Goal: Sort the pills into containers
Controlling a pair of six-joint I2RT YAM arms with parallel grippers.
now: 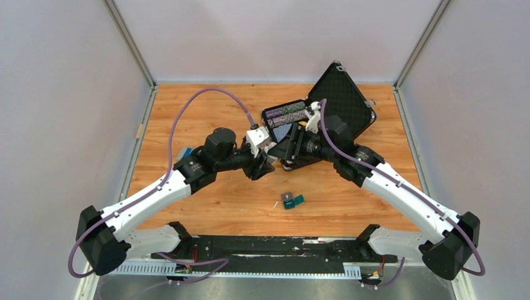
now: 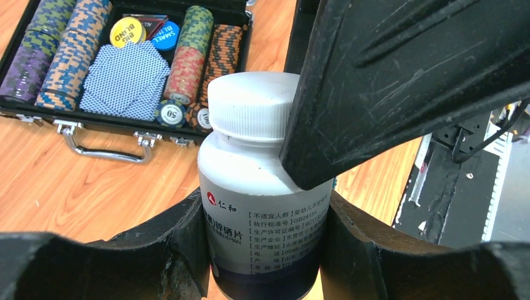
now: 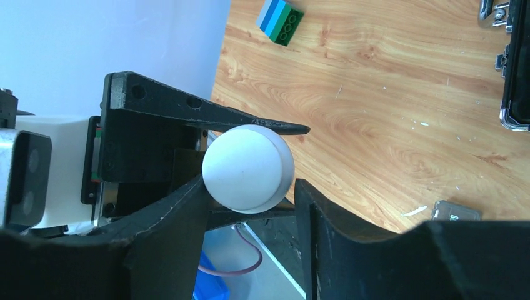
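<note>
Seen from above, both claws and part of the bottle are visible where the two wrists meet in front of the chip case [image 1: 340, 100]. In the left wrist view the lower end of the bottle [image 2: 250, 169] is cut off by the frame edge. Its contents are concealed by its white wall and by the cap [image 2: 253, 106], which is on. A small grey piece [image 3: 456, 211] at the bottom of the right wrist view is half covered by a finger and cannot be identified. The brick [image 3: 279, 20] is partly masked by the left arm in the top view.

Both arms are stretched forward and bent inward, so that the wrists are brought together over the middle of the table [image 1: 206, 106]. The bottle is clasped round its body by the left claw [image 2: 265, 206]. The right claw [image 3: 250, 187] is set about the cap, which is seen end-on. One finger [image 3: 169, 231] is touching the cap and the other is just beside it. Whether the cap is actually clamped cannot be told.

The teal box [image 1: 292, 200] is lying open on the table, nearer the arm bases and well apart from both claws.

One bottle, one cap, one teal box, one chip case and one brick are counted. Inside the case four rows of chips [image 2: 187, 56], one deck of cards [image 2: 125, 78] and two round markers [image 2: 128, 31] are seen.
</note>
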